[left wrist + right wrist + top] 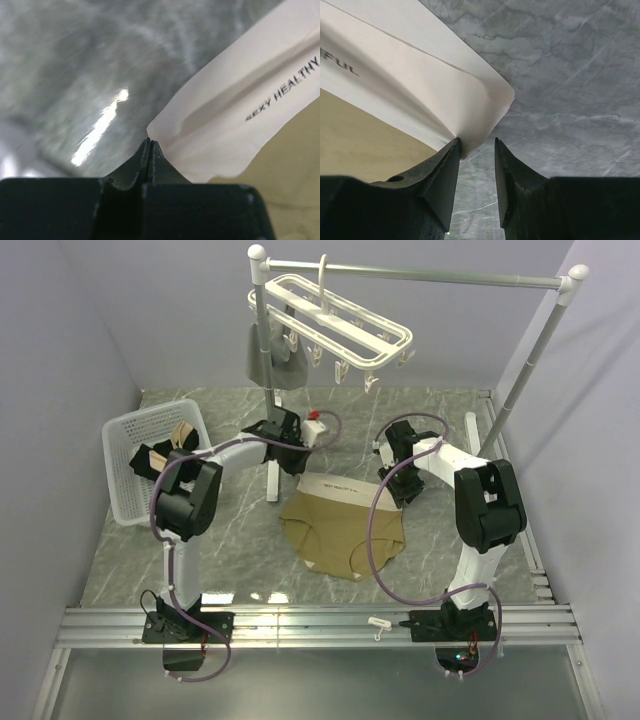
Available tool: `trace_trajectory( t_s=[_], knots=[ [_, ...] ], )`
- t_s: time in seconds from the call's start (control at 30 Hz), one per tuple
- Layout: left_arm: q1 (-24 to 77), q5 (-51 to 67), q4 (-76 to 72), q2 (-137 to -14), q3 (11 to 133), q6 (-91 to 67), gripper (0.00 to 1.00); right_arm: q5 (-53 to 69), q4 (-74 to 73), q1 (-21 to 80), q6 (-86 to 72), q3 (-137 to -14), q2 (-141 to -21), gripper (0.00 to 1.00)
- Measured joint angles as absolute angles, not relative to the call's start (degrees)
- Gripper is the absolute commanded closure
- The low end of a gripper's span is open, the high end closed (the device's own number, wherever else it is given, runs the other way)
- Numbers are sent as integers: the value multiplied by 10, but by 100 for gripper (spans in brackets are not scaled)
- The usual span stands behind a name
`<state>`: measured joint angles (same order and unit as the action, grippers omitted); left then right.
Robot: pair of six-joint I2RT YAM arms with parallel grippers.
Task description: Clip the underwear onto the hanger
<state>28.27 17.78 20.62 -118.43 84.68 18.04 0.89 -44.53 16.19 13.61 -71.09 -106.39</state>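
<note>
Top external view takes in the whole scene, which neither wrist camera does. The underwear [343, 530] lies flat on the grey marbled table [230, 550] between the two arms. It is tan, smooth and soft, with a straight pale waistband [350, 485] on its far side and curved leg openings on the near side.

The hanger [340, 330], a white plastic rectangular frame with inner bars, hangs by its hook from the silver rail [420, 278] well above the table's far side. Small white clips dangle beneath it, and a grey garment [270, 355] hangs at its left end. A white mesh basket [125, 455] at the far left holds black and beige cloth.

From above, the left gripper [298, 455] sits at the waistband's left corner and the right gripper [400, 490] at its right corner, but finger spacing is too small to read there.

Left wrist view settles that for its side. The black fingers [155, 160] are pressed together, their tips touching the waistband's corner. I cannot tell whether any cloth is caught between them. The band [235, 95] is cream and creased, printed "SEXY HEALTHY" in dark letters, with tan fabric beside it. The glossy tabletop carries a bright glare.

Right wrist view shows its pointed fingers [445, 170] apart, with bare marble in the gap. The band's rounded, folded corner [485, 100] lies just against the left fingertip.
</note>
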Motion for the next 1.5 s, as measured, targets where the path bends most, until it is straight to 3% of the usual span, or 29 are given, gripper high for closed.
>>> trace_trajectory(
  t_s=[0.37,0.4,0.5,0.6,0.8,1.1,1.37,1.5],
  knots=[
    [231,233,176,-1158,817,71,100,18,-444,155,139,-711,-1058,66],
    [232,236,176,-1158,812,68,97,23,-443,152,138,-711,-1054,66],
    [234,236,180,-1158,805,66,68,42,-445,142,126,-719,-1043,58],
    [234,226,176,-1158,805,61,55,74,-451,126,108,-750,-1043,54],
    [229,206,169,-1125,777,51,42,156,-467,115,71,-778,-1045,44],
    [208,266,218,-948,693,167,49,181,-503,129,58,-728,-1064,50],
    [310,254,255,-897,498,320,51,158,-506,130,59,-705,-1090,71],
    [372,226,232,-903,479,342,55,146,-504,130,67,-692,-1083,84]
  ],
)
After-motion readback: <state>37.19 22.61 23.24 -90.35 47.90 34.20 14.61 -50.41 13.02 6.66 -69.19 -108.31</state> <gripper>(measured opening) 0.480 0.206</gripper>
